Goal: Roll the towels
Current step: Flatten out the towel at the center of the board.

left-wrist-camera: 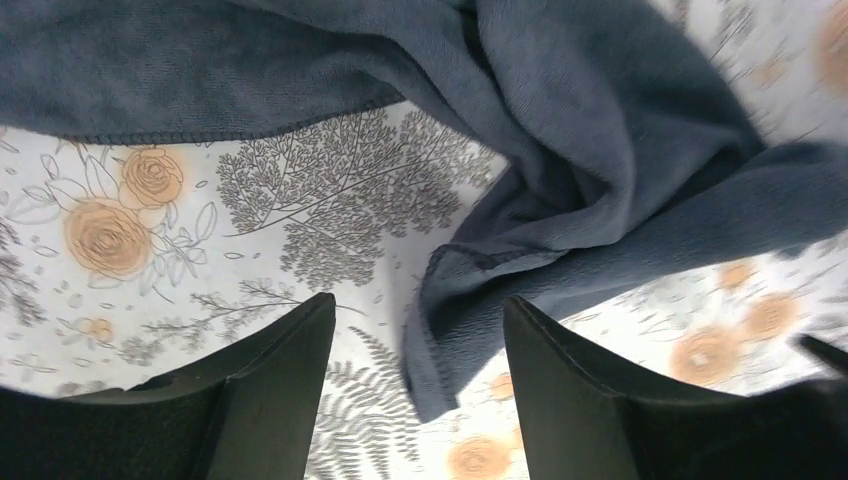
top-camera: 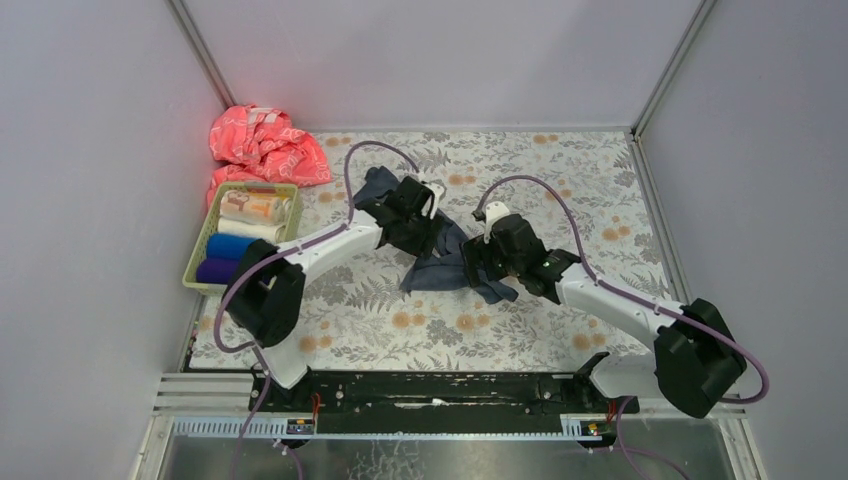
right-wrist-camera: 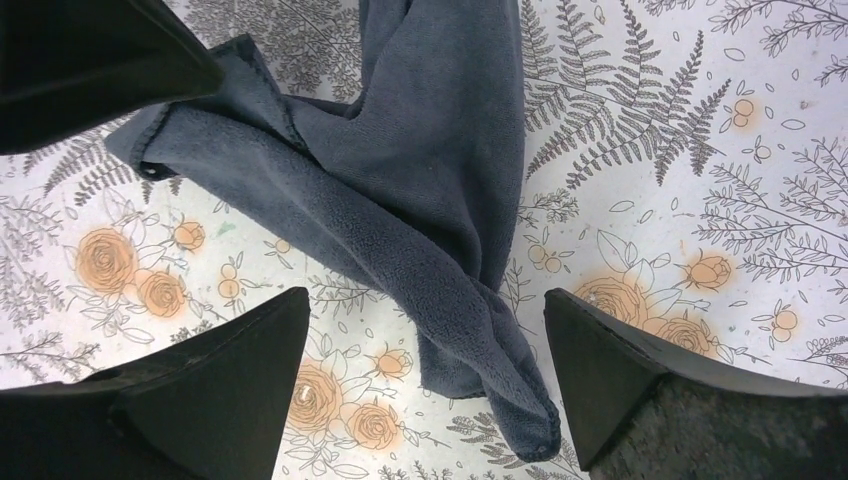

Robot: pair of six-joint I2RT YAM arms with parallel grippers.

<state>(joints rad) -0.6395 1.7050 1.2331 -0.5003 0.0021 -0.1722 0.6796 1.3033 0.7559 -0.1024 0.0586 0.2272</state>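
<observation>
The dark grey-blue towel [top-camera: 440, 268] lies crumpled and twisted on the floral covering in the middle of the table. My left gripper [top-camera: 412, 222] is over its middle, by the near left corner. In the left wrist view it is open [left-wrist-camera: 418, 308], with a corner of the towel [left-wrist-camera: 455, 330] lying between the fingers, untouched. My right gripper [top-camera: 484, 260] is over the towel's right end. It is open [right-wrist-camera: 425, 300], with a twisted tail of the towel [right-wrist-camera: 440, 250] lying between its fingers. Both grippers are empty.
A green basket [top-camera: 196, 268] at the left edge holds a cream printed roll [top-camera: 255, 207], a white roll [top-camera: 250, 230], a blue roll [top-camera: 232, 247] and a purple roll [top-camera: 215, 270]. A crumpled pink cloth [top-camera: 265, 145] lies behind it. Walls enclose three sides.
</observation>
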